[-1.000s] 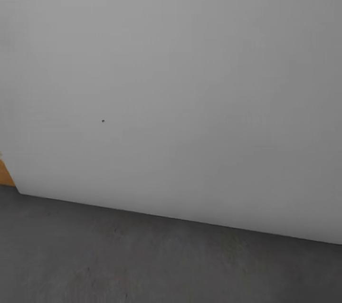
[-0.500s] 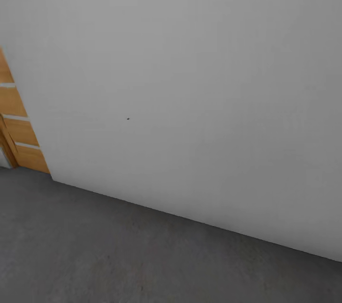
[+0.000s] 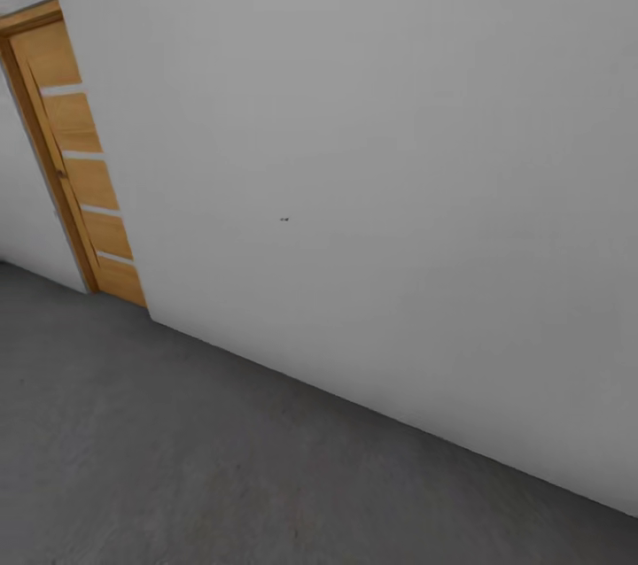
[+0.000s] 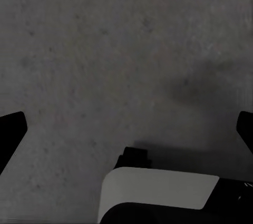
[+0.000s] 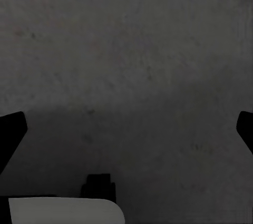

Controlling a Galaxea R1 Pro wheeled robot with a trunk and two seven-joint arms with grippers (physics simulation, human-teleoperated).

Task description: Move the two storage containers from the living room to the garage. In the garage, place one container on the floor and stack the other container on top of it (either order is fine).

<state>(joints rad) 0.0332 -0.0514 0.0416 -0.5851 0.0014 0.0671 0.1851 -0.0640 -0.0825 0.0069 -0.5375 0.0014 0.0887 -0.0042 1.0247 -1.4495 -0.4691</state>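
both claws [image 4: 126, 129] [image 5: 126, 129] wide open and empty above the floor [image 3: 177, 459], wooden door [image 3: 80, 158] ahead

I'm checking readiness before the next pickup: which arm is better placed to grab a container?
Neither, judging by these views. The left gripper and right gripper both hang open over bare concrete floor, and the head view faces a grey wall and wooden door.

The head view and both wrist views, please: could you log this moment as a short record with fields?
room: grey wall meeting a dark grey concrete floor
door: wooden door at the head view's left
left end effector: open, empty, over the concrete floor
right end effector: open, empty, over the concrete floor
storage containers: not visible here
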